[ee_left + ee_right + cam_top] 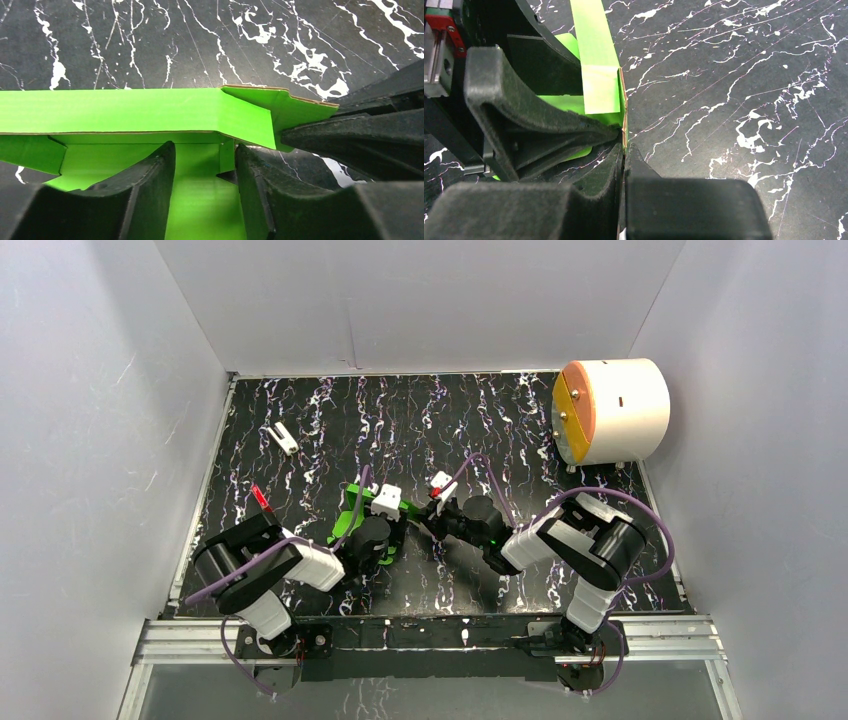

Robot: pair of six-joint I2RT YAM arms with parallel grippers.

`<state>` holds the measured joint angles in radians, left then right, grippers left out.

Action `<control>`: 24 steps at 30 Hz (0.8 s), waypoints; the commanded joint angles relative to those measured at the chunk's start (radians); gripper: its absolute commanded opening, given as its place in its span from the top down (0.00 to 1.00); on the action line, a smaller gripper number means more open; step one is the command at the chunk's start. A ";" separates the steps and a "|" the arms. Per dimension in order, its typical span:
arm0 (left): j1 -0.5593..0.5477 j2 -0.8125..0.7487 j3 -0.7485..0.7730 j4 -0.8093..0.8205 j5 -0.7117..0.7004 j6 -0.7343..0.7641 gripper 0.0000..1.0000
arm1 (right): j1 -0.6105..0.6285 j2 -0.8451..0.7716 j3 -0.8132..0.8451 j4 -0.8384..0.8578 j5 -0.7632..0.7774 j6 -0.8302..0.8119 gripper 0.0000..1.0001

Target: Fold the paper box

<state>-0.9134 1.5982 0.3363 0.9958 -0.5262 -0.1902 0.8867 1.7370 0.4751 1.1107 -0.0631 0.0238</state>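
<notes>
Left wrist camera first: the left gripper [204, 152] has its two dark fingers [145, 195] standing apart, with a clear gap between them, so it is open. Bright green card of the paper box [125, 110] fills that gap. A long panel of the box stands on edge just ahead of the fingertips and runs off to this gripper's left. Whether the pads actually touch the card is hard to say from this angle. At the panel's right end there's a notched tab, and the right gripper [290, 136] has its tips on it, over the black marbled tabletop [150, 40].

Over to the right wrist camera: these jaws are closed tight, pinching the brown-edged rim of the green card right at the fingertips. A green strip runs away ahead and slightly left. A black finger of the left gripper sits close on this gripper's left.

Top view now: the two grippers meet nose to nose. The box is mostly hidden beneath the left one, with green peeking out on its left side. A white cylinder [625, 405] stands well ahead and to the right of the right gripper. A small white item [284, 438] lies well ahead-left of the left gripper.
</notes>
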 commanded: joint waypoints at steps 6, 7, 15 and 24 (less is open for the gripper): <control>0.001 0.014 0.019 0.052 -0.107 -0.030 0.68 | 0.004 -0.013 0.000 0.074 -0.026 0.004 1.00; 0.000 0.018 0.015 0.053 -0.105 -0.043 0.68 | 0.004 -0.012 0.001 0.074 -0.029 0.004 0.99; 0.017 0.044 -0.008 0.051 -0.049 -0.149 0.78 | 0.004 -0.030 -0.002 0.082 -0.052 0.003 0.93; 0.042 0.048 -0.032 0.052 0.007 -0.214 0.93 | 0.005 -0.082 0.012 0.004 -0.021 -0.015 0.71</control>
<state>-0.8856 1.6447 0.3187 1.0321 -0.5266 -0.3595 0.8867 1.6966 0.4747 1.0981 -0.0929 0.0219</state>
